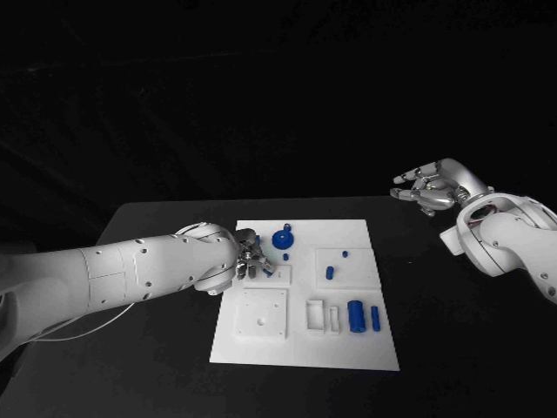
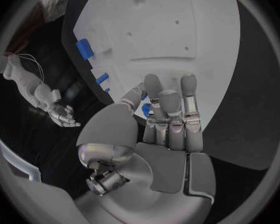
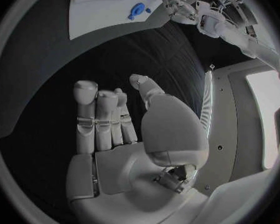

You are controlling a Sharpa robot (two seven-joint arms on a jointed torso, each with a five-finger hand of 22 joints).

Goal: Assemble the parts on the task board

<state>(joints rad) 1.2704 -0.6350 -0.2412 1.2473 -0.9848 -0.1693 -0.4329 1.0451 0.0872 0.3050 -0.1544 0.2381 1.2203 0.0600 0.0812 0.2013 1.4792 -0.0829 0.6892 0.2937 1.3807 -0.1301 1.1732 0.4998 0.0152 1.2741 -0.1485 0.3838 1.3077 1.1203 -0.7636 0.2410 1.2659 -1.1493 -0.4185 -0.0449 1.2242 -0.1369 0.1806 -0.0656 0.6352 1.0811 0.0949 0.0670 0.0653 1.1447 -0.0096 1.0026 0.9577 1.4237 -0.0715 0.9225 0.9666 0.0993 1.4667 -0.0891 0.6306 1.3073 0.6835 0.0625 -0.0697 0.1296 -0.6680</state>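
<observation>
The left hand (image 1: 251, 259) is positioned over the far-left part of the task board (image 1: 354, 348), with its fingertips beside a small blue part (image 1: 267, 272) and just short of the round blue part (image 1: 284, 237). In the left wrist view a patch of blue (image 2: 145, 109) is seen just behind the fingers (image 2: 171, 109), which are held side by side and curled toward the thumb; whether that part is pinched or only touched cannot be told from the pictures. For the step in hand, judged to be the pick-up or seating of this small part, the fingertips should be closed squarely on the part's sides, and the part should be kept upright and aligned with its recess before it is pressed down. Contact with the round blue part just beyond the fingertips should be avoided. The right hand (image 1: 426, 192) is held well apart from the board, off its far-right corner and above the table (image 1: 153, 218); its fingers are loosely extended and slightly apart, and nothing is held. Further blue cylinders (image 1: 357, 315) lie on the board's near-right area, away from both hands.
</observation>
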